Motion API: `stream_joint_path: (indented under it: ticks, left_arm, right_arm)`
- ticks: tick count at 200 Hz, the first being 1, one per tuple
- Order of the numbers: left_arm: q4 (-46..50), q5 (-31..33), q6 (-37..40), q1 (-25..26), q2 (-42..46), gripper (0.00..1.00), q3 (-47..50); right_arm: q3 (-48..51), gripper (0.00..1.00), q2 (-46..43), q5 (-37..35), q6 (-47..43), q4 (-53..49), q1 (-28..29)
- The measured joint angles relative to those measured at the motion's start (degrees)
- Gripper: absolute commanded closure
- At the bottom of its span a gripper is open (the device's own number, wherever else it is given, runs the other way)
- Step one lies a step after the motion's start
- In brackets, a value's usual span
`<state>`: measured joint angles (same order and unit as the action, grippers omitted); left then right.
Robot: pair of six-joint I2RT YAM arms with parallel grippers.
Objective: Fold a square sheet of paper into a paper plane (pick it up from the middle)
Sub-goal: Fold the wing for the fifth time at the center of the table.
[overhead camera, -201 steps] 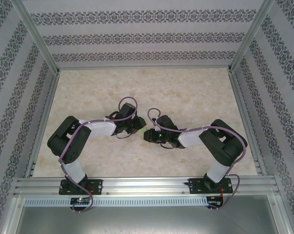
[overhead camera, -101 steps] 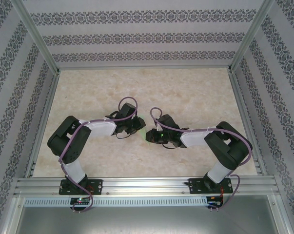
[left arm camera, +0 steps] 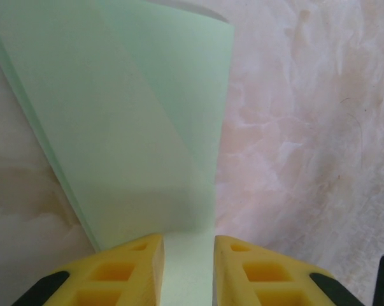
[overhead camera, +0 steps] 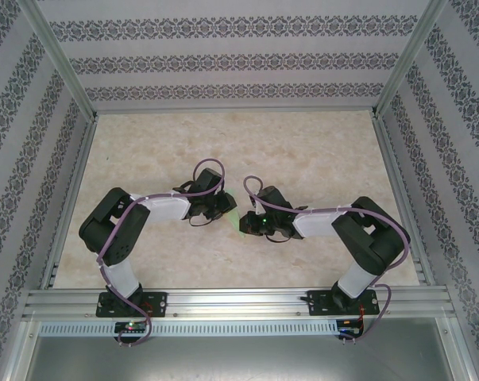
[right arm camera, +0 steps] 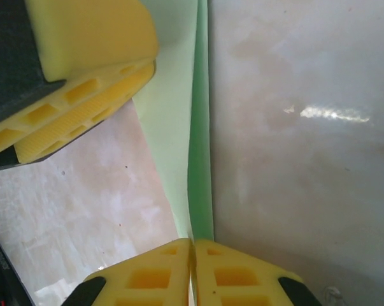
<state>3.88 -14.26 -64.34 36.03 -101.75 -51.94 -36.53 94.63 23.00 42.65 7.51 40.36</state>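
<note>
**Folded green sheet held between the two arms**

We see the sheet of paper [left arm camera: 134, 115] near the middle of the marbled table [overhead camera: 303, 151], between both arms. The right gripper [right arm camera: 192, 241] has its fingers pressed together on the sheet's edge (seen edge-on, its long axis runs straight away from them). The left gripper [left arm camera: 188, 239] stands slightly parted, with green showing across the gap. From it the sheet widens away leftward, a diagonal crease across it.

Table [overhead camera: 303, 151]: pale marbled beige top, glossy; aluminium rail [overhead camera: 239, 300] along near edge.
</note>
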Motion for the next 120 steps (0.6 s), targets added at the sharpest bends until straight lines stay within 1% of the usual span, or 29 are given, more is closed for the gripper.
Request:
stream_joint_path:
  ticks: [37,47,79,105,120]
  left_arm:
    - [0.48,0.22,0.0,0.02,0.0,0.73,0.0]
    - [0.5,0.37,0.0,0.0,0.0,0.73,0.0]
    - [0.94,0.63,0.0,0.02,0.0,0.73,0.0]
    - [1.18,0.66,0.0,0.04,0.0,0.73,0.0]
    - [1.51,0.79,0.0,0.04,0.0,0.73,-0.2]
  right_arm:
    - [-0.83,0.93,-1.81,0.22,-0.79,-2.45,0.0]
    - [-1.07,0.93,-1.68,0.79,-0.76,-2.58,0.0]
    - [-1.36,0.98,0.44,1.95,-1.03,-2.47,0.02]
    - [-2.89,0.98,2.82,2.82,-2.73,-3.65,0.39]
    - [-3.52,0.96,3.34,3.06,-3.63,-3.96,0.7]
